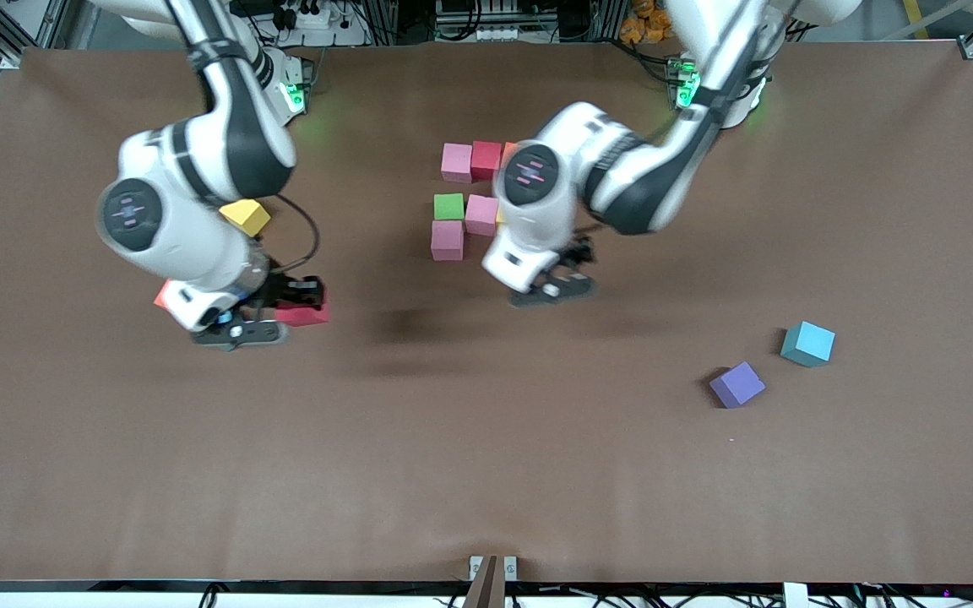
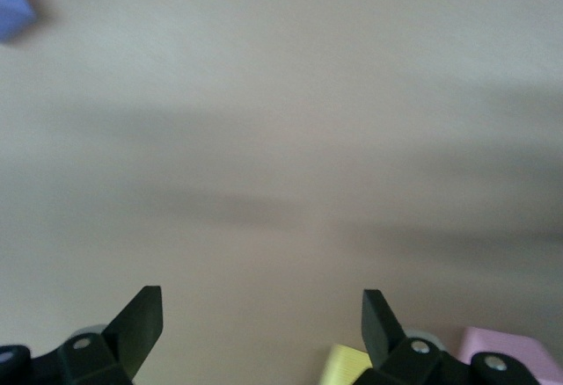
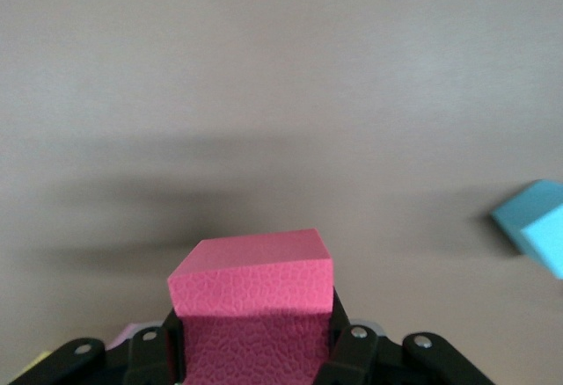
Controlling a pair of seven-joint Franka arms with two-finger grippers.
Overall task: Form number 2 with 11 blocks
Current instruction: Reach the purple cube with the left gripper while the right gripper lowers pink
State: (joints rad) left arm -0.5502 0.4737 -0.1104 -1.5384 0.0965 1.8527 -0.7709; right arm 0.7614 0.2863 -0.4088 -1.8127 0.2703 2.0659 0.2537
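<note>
Brown matte counter (image 1: 486, 473) fills the front view, with cables and frame rails along its upper edge. Near the upper middle of the frame sits the unfinished number 2 (image 1: 465, 203): a pink block (image 1: 456, 162) touching a red one (image 1: 486, 159), then below them a green block (image 1: 448, 206) beside a pink one (image 1: 481, 214), and another pink block (image 1: 447, 240) under the green. An orange sliver (image 1: 509, 150) and a yellow sliver show past the left arm, which hides the rest of the cluster.

The left gripper (image 1: 556, 285) hangs over bare counter just below the cluster, jaws spread wide and holding nothing.

The right gripper (image 1: 271, 312), in the left part of the frame, has its jaws clamped on a red block (image 3: 255, 301). A yellow block (image 1: 246, 217) and an orange block (image 1: 165, 295) peek out from under that arm.

A purple block (image 1: 737, 384) and a teal-blue block (image 1: 808, 344) lie apart at the lower right.
</note>
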